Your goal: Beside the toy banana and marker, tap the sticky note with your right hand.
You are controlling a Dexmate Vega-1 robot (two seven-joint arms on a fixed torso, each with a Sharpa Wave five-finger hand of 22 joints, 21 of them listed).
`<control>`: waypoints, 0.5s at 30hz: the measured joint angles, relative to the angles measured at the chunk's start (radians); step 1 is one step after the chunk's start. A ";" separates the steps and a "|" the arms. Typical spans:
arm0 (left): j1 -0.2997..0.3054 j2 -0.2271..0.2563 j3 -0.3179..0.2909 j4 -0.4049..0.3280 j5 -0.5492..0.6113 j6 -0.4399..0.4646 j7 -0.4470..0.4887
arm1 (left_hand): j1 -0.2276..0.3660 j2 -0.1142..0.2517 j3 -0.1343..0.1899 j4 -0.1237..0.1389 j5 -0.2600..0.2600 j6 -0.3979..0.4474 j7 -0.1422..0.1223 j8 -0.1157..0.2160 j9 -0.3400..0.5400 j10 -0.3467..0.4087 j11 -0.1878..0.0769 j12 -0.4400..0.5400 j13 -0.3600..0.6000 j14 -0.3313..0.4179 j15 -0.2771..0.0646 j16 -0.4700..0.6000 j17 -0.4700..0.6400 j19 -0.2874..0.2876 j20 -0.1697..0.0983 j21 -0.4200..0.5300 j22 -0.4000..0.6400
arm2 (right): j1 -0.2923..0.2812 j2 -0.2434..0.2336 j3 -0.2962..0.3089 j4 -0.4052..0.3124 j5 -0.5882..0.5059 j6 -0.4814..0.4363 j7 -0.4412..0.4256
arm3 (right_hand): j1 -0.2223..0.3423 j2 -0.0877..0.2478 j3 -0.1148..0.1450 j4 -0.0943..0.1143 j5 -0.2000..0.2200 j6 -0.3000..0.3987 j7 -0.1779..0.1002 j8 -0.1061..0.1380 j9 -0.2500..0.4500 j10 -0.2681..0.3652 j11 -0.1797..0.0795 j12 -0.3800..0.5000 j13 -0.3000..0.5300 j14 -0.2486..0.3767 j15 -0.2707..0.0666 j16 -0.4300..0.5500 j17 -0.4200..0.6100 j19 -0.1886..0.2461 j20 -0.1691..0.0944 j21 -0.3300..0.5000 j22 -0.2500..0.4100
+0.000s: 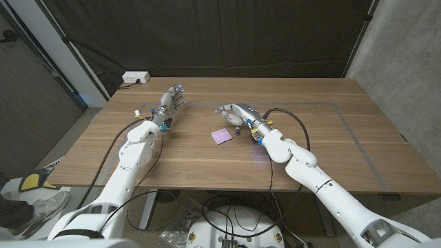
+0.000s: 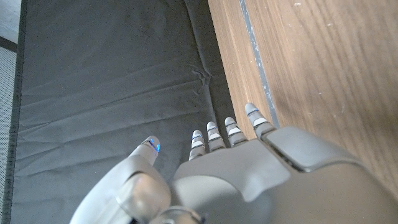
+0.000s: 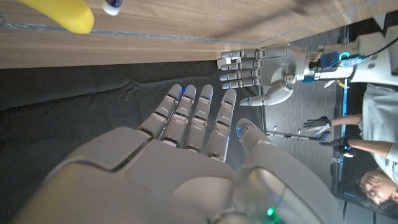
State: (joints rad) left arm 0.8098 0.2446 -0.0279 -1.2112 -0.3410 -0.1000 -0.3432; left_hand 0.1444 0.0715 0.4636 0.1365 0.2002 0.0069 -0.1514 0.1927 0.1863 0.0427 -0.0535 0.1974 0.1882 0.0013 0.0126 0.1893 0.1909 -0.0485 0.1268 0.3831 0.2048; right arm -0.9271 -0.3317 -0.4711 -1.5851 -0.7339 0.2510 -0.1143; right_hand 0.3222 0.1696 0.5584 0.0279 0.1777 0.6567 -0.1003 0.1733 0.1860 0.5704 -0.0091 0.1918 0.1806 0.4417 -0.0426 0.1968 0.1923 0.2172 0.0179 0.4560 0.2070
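In the head view, one purple sticky note (image 1: 221, 136) is seen on the table (image 1: 331, 145) just beside the right hand (image 1: 237, 114), toward the robot's body, while that hand is held above the table with fingers spread and nothing gripped, so the tap is judged still to be made; the left hand (image 1: 169, 103) is raised well apart, open and empty. In the left wrist view, that hand's extended fingers (image 2: 214, 138) are shown with nothing in them. In the right wrist view, one yellow toy banana (image 3: 62, 12) and one marker tip (image 3: 113, 6) are caught just beyond the open fingers.
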 measured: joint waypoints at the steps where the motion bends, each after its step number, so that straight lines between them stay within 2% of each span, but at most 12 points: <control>1: 0.000 0.001 0.000 -0.001 0.000 -0.001 -0.003 | 0.000 0.000 0.000 0.000 0.000 0.000 0.000 0.000 0.000 0.000 0.000 0.000 0.000 0.000 0.000 0.000 0.000 0.000 0.000 0.000 0.000 | -0.001 0.001 0.001 0.000 0.002 0.000 -0.001 | -0.002 -0.002 -0.001 0.001 0.000 0.000 0.000 0.000 0.000 -0.002 0.002 0.000 0.000 0.000 0.000 0.000 -0.001 0.000 0.000 0.000 0.000; 6: 0.002 0.013 0.002 -0.008 -0.004 -0.004 -0.025 | 0.000 0.000 0.000 0.000 0.000 0.000 0.000 0.000 0.000 0.000 0.000 0.000 0.000 0.000 0.000 0.000 0.000 0.000 0.000 0.000 0.000 | -0.009 0.015 0.025 -0.010 0.037 -0.010 -0.016 | -0.009 -0.009 -0.007 0.007 0.000 0.012 0.022 0.004 0.000 0.006 0.009 0.000 0.000 0.000 0.000 0.000 -0.002 0.004 0.004 0.000 0.000; 15: 0.003 0.041 0.007 -0.012 -0.011 0.000 -0.072 | 0.000 0.000 0.000 0.000 0.000 0.000 0.000 0.000 0.000 -0.005 0.005 0.000 0.000 0.000 0.000 0.000 -0.005 0.000 0.000 -0.006 0.000 | -0.026 0.042 0.065 -0.037 0.068 -0.066 -0.032 | -0.017 -0.017 -0.013 0.013 0.000 0.024 0.035 0.010 0.000 0.015 0.018 0.008 0.000 0.000 0.000 0.000 -0.002 0.004 0.004 0.000 0.000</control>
State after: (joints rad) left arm 0.8132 0.2857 -0.0209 -1.2229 -0.3522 -0.1000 -0.4156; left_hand 0.1444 0.0716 0.4637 0.1365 0.2002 0.0070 -0.1513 0.1927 0.1863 0.0373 -0.0482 0.1974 0.1882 0.0013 0.0126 0.1893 0.1858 -0.0485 0.1268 0.3770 0.2048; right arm -0.9531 -0.2897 -0.4058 -1.6217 -0.6662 0.1854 -0.1467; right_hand 0.3055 0.1530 0.5457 0.0406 0.1776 0.6808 -0.0658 0.1833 0.1860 0.5851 0.0087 0.2001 0.1806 0.4417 -0.0426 0.1968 0.1906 0.2208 0.0217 0.4560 0.2070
